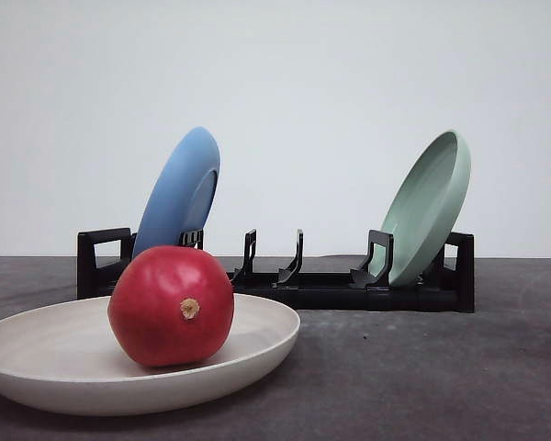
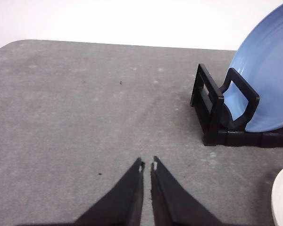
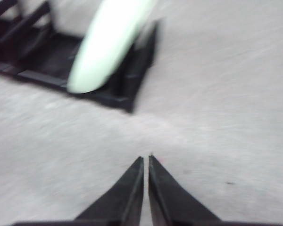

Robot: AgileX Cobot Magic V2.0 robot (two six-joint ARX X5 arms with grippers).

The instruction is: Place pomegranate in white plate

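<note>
Nearest you, the pomegranate (image 1: pixel 171 306) rests inside the white plate (image 1: pixel 37 354), near left on the desk (image 1: pixel 422 367). Both arms' fingers are closed, empty. Nudging the plate's rim could roll the fruit out.

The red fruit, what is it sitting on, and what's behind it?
The pomegranate sits in the white plate. Behind it stands a black rack holding a blue plate and a green plate. The fruit covers part of the rack and the blue plate's bottom edge.
</note>
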